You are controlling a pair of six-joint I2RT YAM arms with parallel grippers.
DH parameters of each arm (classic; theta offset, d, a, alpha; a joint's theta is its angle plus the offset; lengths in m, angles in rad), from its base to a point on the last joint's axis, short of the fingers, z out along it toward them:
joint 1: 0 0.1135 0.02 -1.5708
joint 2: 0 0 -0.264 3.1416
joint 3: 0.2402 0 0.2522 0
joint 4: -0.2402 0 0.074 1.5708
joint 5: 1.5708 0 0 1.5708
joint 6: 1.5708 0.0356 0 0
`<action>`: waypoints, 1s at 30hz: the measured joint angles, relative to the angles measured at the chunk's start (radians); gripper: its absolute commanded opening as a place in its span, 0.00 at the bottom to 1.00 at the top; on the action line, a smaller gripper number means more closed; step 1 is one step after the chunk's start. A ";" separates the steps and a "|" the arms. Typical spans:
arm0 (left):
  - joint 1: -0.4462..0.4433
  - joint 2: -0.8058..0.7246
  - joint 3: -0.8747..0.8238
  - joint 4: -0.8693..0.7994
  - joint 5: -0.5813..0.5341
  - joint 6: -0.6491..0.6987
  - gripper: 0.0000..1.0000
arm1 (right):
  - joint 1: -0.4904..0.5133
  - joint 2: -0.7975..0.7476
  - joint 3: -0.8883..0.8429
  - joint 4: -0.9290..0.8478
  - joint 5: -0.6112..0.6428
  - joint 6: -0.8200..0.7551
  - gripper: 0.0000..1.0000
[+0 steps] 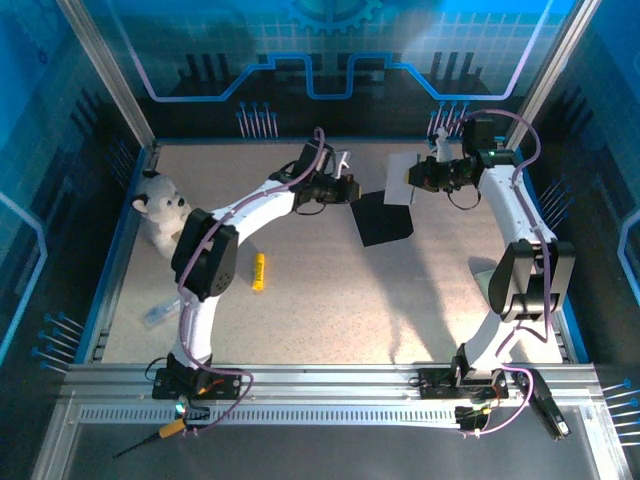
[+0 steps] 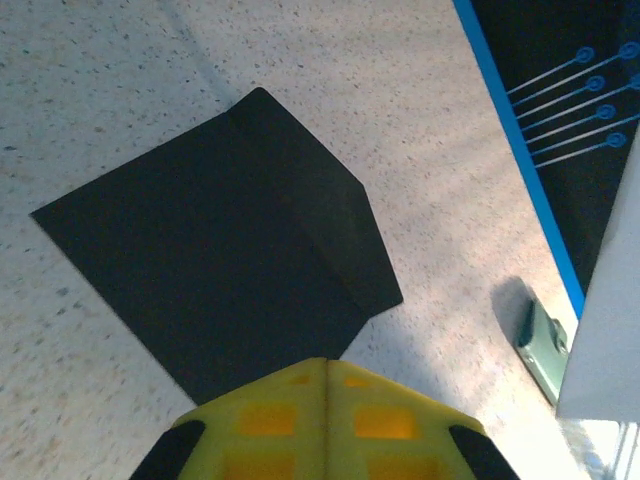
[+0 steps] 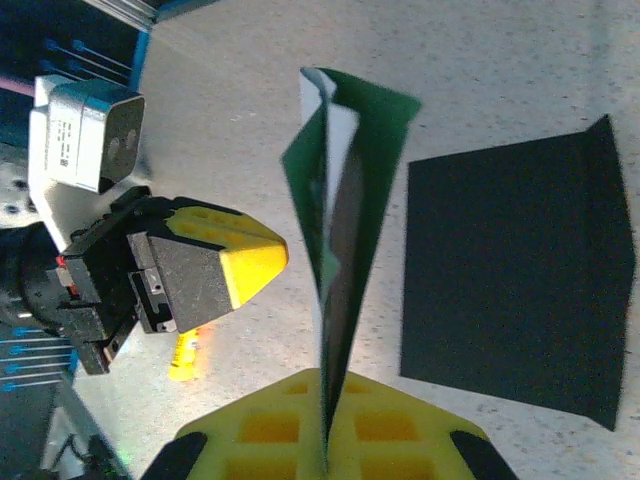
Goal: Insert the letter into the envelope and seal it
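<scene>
Left gripper point(image 1: 350, 189) reaches in mid-frame from a bent arm beside the envelope point(image 1: 383, 217); right gripper point(image 1: 420, 178) holds up the letter point(image 1: 398, 183), its grip too small to read.

Left wrist: fingers point(image 2: 270, 420) clenched, empty, over the envelope's edge, not touching.

Right wrist: jaws pinch the upright folded letter, lower edge hidden.

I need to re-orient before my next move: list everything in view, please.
letter: one, white with green border, folded, upright in the right hand
envelope: one, black, flat on the table, far centre
yellow stick: one, yellow, table, left of centre
plush toy: one, white, table's left edge
small item: one, bluish-clear, near left; unidentifiable
table: one, speckled beige
left hand: one, yellow fingers, shut, empty, by an envelope corner
right hand: one, yellow fingers, shut on the letter
</scene>
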 measured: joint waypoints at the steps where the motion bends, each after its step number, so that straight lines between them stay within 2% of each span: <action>1: -0.010 0.022 0.016 0.005 -0.018 -0.011 0.00 | 0.000 0.012 0.000 -0.002 0.013 -0.010 0.00; 5: -0.049 0.116 0.089 0.009 -0.092 -0.056 0.00 | -0.002 0.089 0.021 -0.023 0.071 -0.047 0.00; 12: -0.084 0.240 0.174 0.009 -0.190 -0.109 0.00 | -0.003 0.249 0.172 -0.098 0.151 -0.111 0.00; 19: -0.084 0.294 0.177 0.002 -0.242 -0.122 0.00 | -0.002 0.344 0.292 -0.160 0.215 -0.155 0.00; 30: -0.084 0.299 0.177 -0.056 -0.286 -0.112 0.00 | 0.003 0.494 0.420 -0.231 0.275 -0.193 0.00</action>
